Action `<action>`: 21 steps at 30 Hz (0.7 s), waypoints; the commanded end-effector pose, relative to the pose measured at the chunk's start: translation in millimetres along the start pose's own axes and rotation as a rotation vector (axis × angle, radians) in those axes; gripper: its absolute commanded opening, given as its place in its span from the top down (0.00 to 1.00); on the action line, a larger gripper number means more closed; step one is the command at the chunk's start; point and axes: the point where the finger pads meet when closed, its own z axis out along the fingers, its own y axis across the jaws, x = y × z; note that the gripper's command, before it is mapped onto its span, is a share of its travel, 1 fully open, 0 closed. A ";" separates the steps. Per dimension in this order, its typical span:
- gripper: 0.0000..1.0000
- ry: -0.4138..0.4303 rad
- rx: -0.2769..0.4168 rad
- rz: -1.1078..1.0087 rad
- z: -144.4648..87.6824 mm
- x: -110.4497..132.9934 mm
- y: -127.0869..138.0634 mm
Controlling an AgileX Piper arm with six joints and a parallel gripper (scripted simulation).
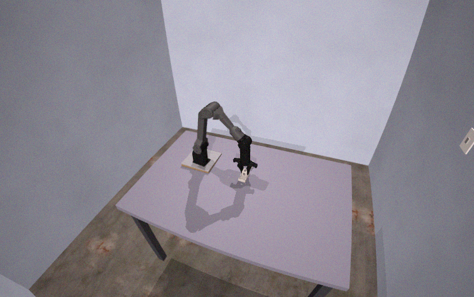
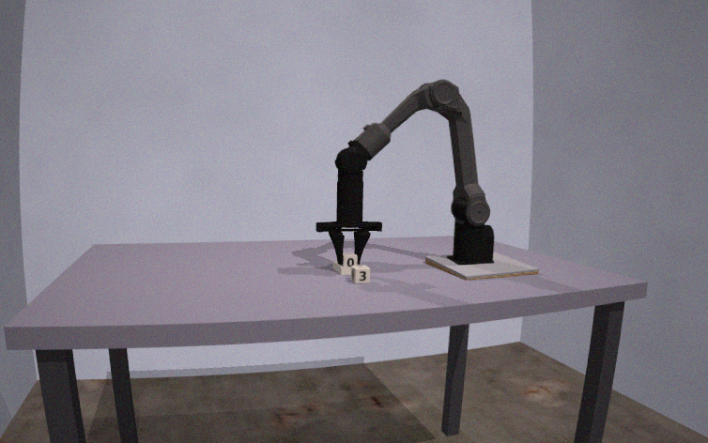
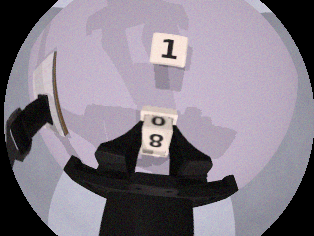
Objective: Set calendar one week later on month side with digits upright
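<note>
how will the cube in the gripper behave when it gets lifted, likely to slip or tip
The cube, showing 0 and 8 to the wrist camera, looks rigid with flat faces, so the gripper shut on two opposite sides should probably hold it without rolling. It seems small and likely light. Its smooth faces might let it pivot if gripped off centre.

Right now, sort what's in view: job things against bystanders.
Job:
- gripper, shut on the 0 cube
- 3 cube, on the table
- tray

Bystanders:
- base plate
- wall plate
</note>
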 end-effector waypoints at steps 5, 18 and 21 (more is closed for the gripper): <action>0.63 -0.001 -0.002 -0.001 0.4 -0.7 0.7; 0.63 0.000 0.004 0.000 -36.1 -0.1 -0.6; 0.63 0.000 0.004 0.000 -59.2 0.0 -0.5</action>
